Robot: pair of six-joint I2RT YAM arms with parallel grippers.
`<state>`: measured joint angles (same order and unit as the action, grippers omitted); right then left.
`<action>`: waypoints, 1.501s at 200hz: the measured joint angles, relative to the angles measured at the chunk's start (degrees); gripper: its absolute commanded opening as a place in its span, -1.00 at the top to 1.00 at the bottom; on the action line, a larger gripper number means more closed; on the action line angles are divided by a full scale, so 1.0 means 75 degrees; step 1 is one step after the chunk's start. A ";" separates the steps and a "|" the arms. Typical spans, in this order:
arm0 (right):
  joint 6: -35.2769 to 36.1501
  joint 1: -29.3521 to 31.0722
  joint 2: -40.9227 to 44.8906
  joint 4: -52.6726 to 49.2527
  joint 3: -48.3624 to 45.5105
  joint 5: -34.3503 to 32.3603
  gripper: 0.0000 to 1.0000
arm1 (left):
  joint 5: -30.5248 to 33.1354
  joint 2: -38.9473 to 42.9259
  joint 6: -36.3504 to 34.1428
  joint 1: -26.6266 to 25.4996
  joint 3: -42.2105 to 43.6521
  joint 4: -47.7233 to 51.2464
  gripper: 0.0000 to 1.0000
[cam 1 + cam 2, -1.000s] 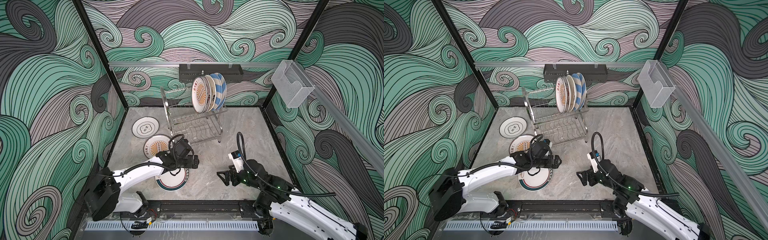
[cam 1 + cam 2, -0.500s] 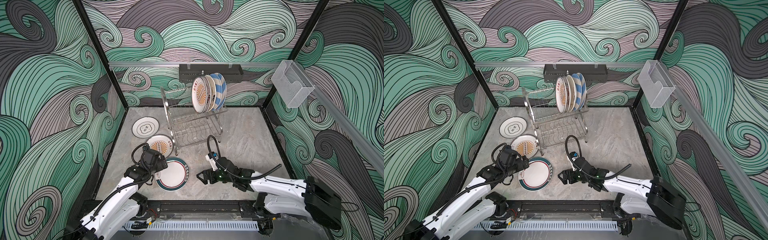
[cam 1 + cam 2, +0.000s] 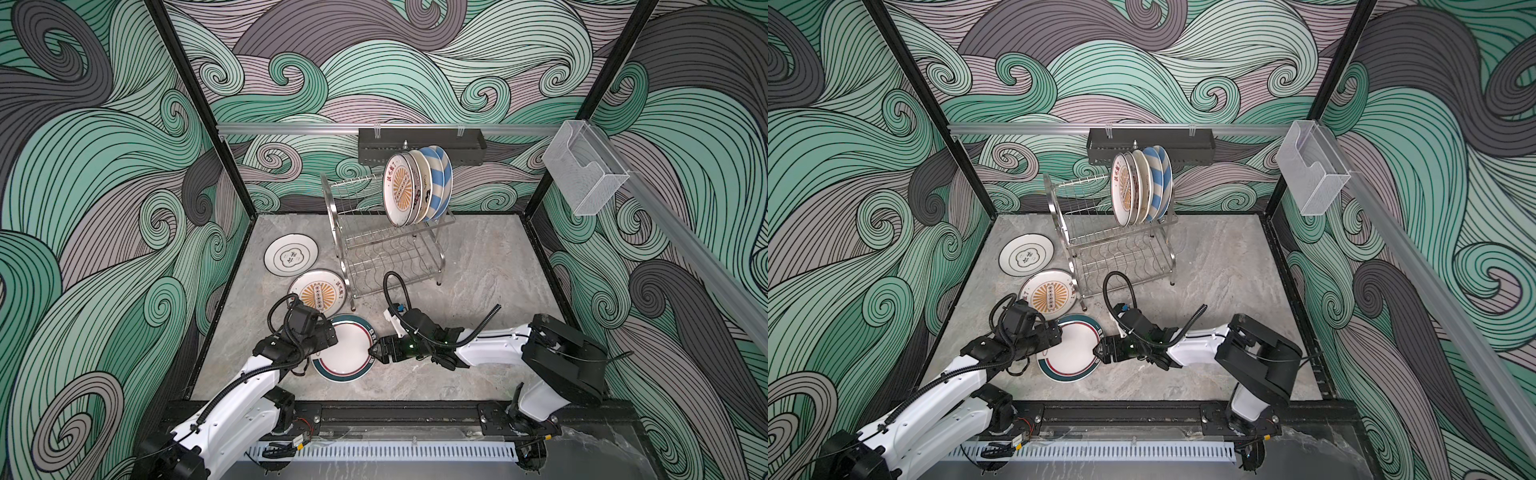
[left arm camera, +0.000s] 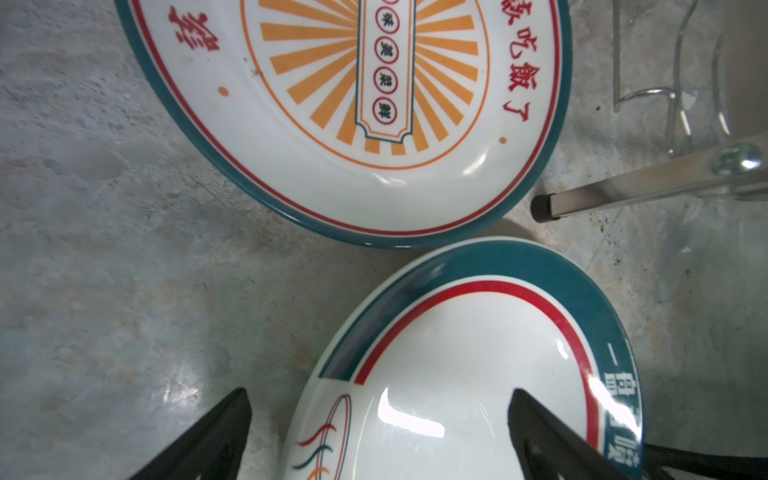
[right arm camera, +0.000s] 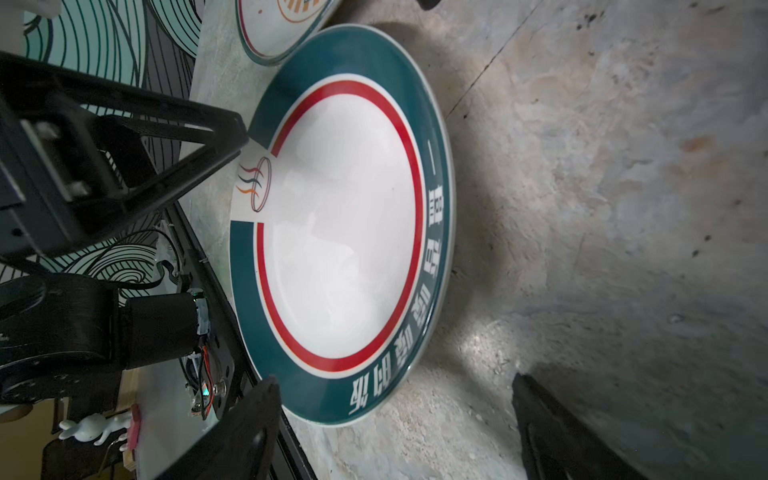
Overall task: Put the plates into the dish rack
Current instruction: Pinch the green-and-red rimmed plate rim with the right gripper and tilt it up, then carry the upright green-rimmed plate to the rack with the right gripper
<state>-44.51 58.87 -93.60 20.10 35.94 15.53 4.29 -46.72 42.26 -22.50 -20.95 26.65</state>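
Right wrist: step, grasping round teal-rimmed ceramic plate (image 5: 340, 216); jaws of your right gripper (image 5: 395, 379) released.
Left gripper (image 4: 379, 392): released.
Next: clench on rim.

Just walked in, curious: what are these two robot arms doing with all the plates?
They are loading plates into the metal rack. Several plates already stand upright on its top shelf. Both arms are at the teal-rimmed plate on the table, left gripper and right gripper open at opposite edges, not yet lifting. A sunburst plate and a cloud-pattern plate lie flat nearby.
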 measured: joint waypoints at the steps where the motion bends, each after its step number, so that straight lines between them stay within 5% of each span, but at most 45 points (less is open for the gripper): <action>1: -0.0006 0.0000 -0.0015 0.0029 0.0000 0.0006 -0.72 | -0.0020 0.0003 0.0003 0.0000 0.0009 -0.0020 -0.97; 113: -0.0624 0.0000 -0.0664 0.1163 0.0073 0.0143 -0.44 | -0.1180 0.0163 0.0137 0.0000 0.0230 -0.0242 -0.97; 219: -0.0962 -0.0093 -0.0702 0.1163 -0.0172 -0.0073 0.45 | -0.1760 0.0676 0.0131 0.0017 0.0472 -0.0236 -0.97; 300: -0.1154 -0.0184 -0.0504 0.0880 -0.0213 -0.0219 0.72 | -0.1941 0.0764 0.0125 -0.0079 0.0516 -0.0204 -0.97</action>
<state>-53.17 57.49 -97.38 26.70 34.35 13.89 -10.26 -40.99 43.20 -23.09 -17.08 25.12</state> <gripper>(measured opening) 0.151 0.986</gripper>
